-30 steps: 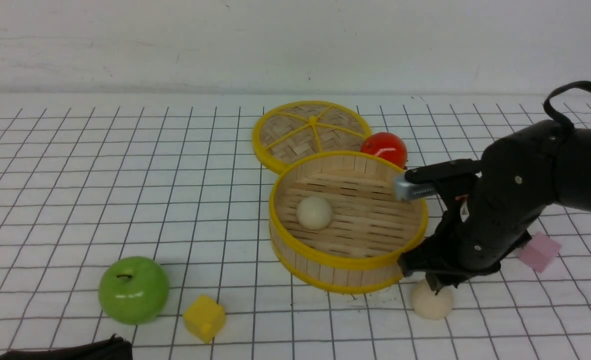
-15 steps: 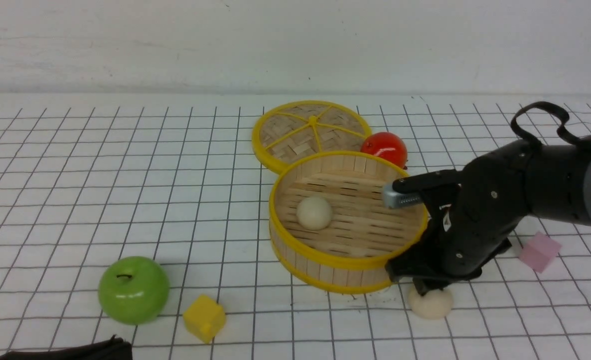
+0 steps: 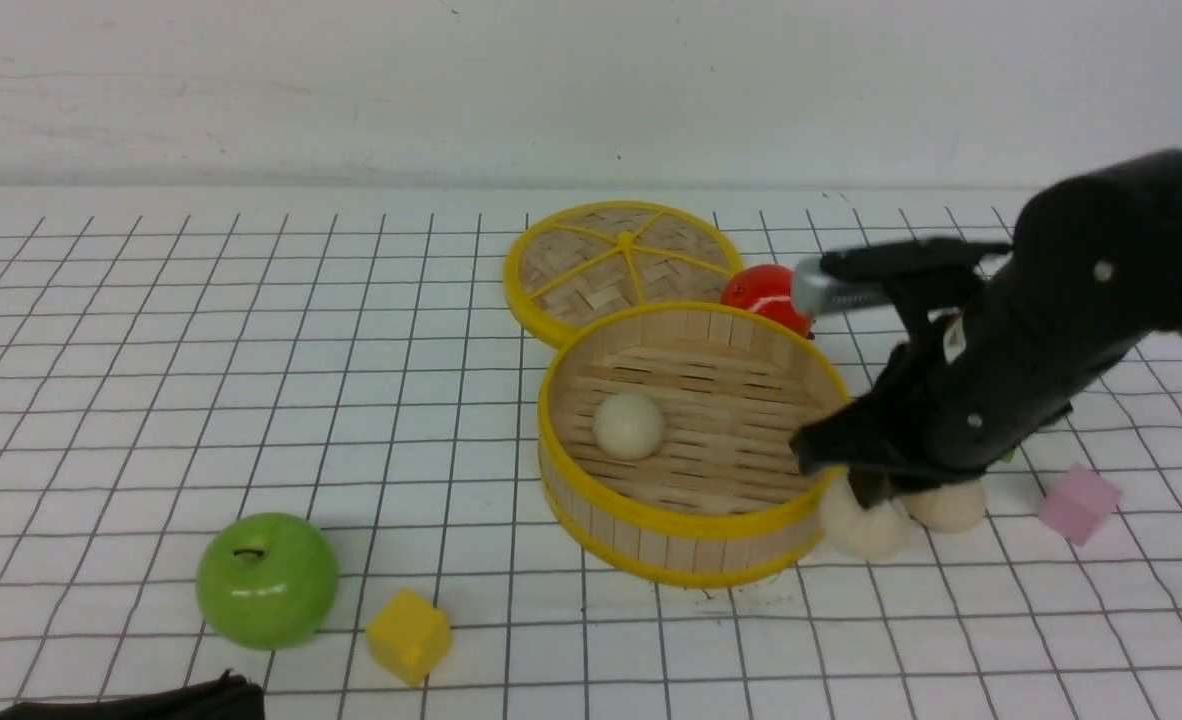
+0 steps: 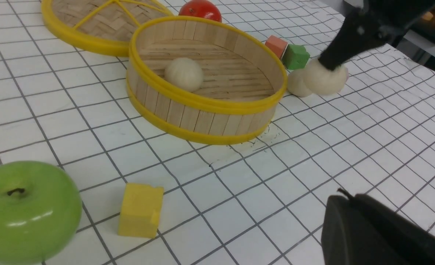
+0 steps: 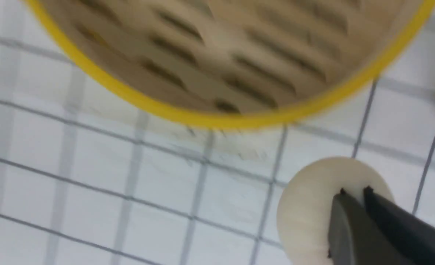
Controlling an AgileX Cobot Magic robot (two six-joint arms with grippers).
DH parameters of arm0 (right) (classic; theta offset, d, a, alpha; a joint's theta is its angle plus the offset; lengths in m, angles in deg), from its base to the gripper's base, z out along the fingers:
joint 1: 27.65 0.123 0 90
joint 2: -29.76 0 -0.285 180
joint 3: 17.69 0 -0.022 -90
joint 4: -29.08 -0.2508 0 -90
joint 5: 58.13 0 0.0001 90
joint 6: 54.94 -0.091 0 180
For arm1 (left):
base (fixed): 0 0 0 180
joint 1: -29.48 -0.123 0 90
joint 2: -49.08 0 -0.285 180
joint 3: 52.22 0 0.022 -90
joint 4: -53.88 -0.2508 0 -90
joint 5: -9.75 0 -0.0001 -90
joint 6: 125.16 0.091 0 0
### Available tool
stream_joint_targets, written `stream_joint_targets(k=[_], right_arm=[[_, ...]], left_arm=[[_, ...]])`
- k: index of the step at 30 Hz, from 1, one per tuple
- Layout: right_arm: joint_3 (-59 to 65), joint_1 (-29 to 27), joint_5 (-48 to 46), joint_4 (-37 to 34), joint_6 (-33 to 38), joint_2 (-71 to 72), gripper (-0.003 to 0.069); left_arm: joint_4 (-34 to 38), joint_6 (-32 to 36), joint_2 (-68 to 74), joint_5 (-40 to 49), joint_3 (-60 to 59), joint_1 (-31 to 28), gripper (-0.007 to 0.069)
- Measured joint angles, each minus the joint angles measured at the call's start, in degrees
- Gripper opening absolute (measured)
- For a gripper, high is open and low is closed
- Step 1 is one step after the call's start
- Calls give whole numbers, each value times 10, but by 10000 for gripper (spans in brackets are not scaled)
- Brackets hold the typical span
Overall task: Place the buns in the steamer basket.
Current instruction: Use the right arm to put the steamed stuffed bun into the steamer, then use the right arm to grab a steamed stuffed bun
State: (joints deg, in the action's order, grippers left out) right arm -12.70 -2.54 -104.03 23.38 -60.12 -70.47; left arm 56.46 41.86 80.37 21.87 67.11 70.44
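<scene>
Seen from the front, the robot's right gripper [image 3: 863,492] was clenched on the top of a small cream-beige dough bun [image 3: 866,532]. It sat just outside the round bamboo-slat steamer basket [image 3: 651,515] with yellow rims, with a second bun [image 3: 629,425] inside and a third bun [image 3: 948,505] on the gridded white table [image 3: 251,400] close behind. From the left wrist, the left gripper [image 4: 368,228] hung well apart, jaws shut, and the pinched bun looked to need lifting clear of the rim before crossing. The right wrist view showed only a shallow bite, so a slow, level carry and a low release onto bare slats seemed wise.
</scene>
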Motion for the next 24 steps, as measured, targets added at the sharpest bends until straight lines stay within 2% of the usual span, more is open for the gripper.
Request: stream_joint_targets(k=[2,8,11,15,16,17,21,24], right_arm=[[-10,0,18,-15,12,-1,7],[-28,1,163,-35,33,-92,22],[-28,1,195,-35,33,-141,60],[-28,1,207,-38,33,-161,194],[-28,1,207,-38,33,-161,203],[-28,1,207,-38,33,-155,287],[-28,1,179,-36,33,-107,433],[-28,-4,141,-13,33,-45,463]], left_arm=[[0,0,0,0,0,0,-4],[0,0,0,0,0,0,-3],[0,0,0,0,0,0,0],[0,0,0,0,0,0,0],[0,0,0,0,0,0,0],[0,0,0,0,0,0,1],[0,0,0,0,0,0,4],[0,0,0,0,0,0,4]])
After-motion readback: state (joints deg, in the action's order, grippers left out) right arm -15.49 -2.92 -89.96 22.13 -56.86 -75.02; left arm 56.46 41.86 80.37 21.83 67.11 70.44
